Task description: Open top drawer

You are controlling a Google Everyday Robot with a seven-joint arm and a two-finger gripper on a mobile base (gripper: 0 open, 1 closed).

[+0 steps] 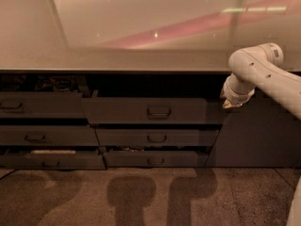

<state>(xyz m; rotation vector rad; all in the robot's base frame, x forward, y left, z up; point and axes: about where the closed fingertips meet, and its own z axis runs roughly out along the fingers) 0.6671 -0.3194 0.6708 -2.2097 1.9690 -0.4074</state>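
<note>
Grey top drawer (122, 112) — long axis sideways, facing camera; gripper (227, 104) at right end

pale glossy countertop (141, 55) over dark cabinetry (256, 140), shadowed speckled floor (70, 201).

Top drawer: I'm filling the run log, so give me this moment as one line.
task: open top drawer | gripper: beside drawer front's right end, clear of handle | likely next: keep pulling drawer open by its right end
</note>
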